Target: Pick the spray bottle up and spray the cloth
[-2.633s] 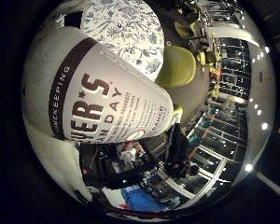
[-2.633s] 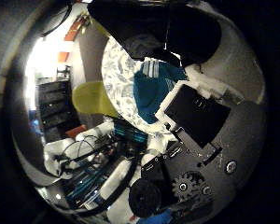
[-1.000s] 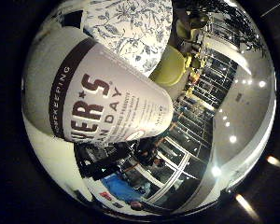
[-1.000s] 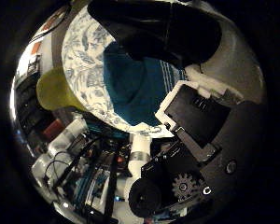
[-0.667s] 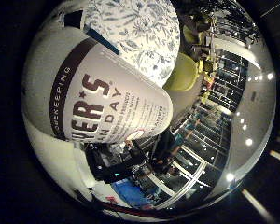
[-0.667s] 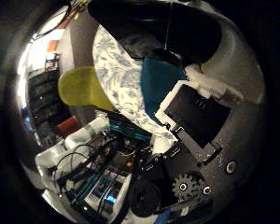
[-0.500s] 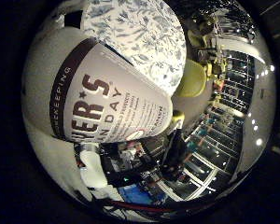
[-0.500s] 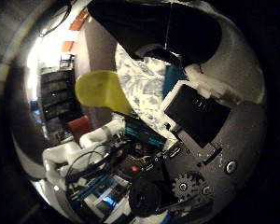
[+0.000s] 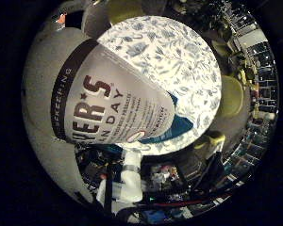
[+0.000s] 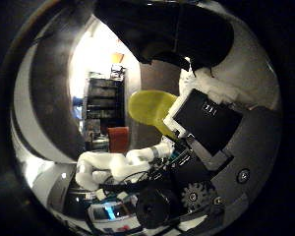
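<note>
The white plastic spray bottle, its label carrying dark lettering under a brown band, fills the little-finger view, pressed close against the palm. Beyond it lies a round worktop with a blue floral pattern, a teal cloth at its near edge. The white-and-black hand appears wrapped round the bottle.

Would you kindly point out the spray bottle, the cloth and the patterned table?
spray bottle (image 9: 108,110), little finger side palm view, on its label.
cloth (image 9: 186,126), same view, teal edge beneath the bottle.
patterned table (image 9: 179,61), same view, bare floral top.
</note>
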You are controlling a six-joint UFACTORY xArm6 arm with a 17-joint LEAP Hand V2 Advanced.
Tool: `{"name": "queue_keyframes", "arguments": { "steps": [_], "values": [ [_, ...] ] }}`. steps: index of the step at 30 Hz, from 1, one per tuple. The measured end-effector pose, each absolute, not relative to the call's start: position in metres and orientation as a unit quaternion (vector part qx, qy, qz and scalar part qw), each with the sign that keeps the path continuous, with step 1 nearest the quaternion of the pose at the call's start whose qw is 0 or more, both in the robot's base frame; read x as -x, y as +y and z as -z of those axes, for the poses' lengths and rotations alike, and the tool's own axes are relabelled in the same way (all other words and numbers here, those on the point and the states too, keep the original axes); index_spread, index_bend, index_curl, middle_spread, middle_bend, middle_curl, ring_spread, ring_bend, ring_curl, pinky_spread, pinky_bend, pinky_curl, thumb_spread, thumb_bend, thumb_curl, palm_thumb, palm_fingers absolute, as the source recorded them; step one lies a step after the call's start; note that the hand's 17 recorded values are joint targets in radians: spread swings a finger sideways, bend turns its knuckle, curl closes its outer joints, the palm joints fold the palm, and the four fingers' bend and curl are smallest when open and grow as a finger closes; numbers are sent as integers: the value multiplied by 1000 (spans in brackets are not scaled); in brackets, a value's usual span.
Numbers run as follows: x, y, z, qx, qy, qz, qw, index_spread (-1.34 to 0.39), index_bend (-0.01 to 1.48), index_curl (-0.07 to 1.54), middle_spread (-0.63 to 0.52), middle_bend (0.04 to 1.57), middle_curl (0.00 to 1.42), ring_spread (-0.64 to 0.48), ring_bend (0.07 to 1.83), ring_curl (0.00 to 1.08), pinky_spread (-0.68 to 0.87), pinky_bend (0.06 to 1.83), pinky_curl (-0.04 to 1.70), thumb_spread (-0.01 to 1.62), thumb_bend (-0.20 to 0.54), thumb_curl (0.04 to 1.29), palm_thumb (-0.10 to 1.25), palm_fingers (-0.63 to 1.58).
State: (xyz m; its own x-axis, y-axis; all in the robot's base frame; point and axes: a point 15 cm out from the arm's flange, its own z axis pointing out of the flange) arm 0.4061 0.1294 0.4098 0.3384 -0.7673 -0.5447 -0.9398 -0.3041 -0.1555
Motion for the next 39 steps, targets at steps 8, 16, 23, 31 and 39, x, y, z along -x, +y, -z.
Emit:
{"name": "queue_keyframes", "arguments": {
  "steps": [8,16,23,31,39],
  "values": [
    [-396,166,-332,755,497,-270,333,-219,1093,783,-71,1369,601,-157,1473,595,-189,997,1366,619,-20,933,1052,1187],
    [-393,197,-299,727,465,-294,411,-217,1095,782,-71,1368,599,-157,1472,595,-187,994,1368,596,-19,934,1062,1189],
    [-400,209,-291,723,432,-295,451,-215,1106,776,-71,1371,602,-157,1471,595,-187,999,1371,592,-19,931,1063,1190],
    [-404,210,-272,727,422,-301,449,-210,1110,779,-72,1382,607,-158,1474,597,-186,995,1371,578,-24,927,1036,1180],
    [-404,212,-254,732,409,-311,447,-205,1035,772,-71,1347,600,-155,1458,585,-210,986,1289,633,-27,886,957,1170]
  ]
}}
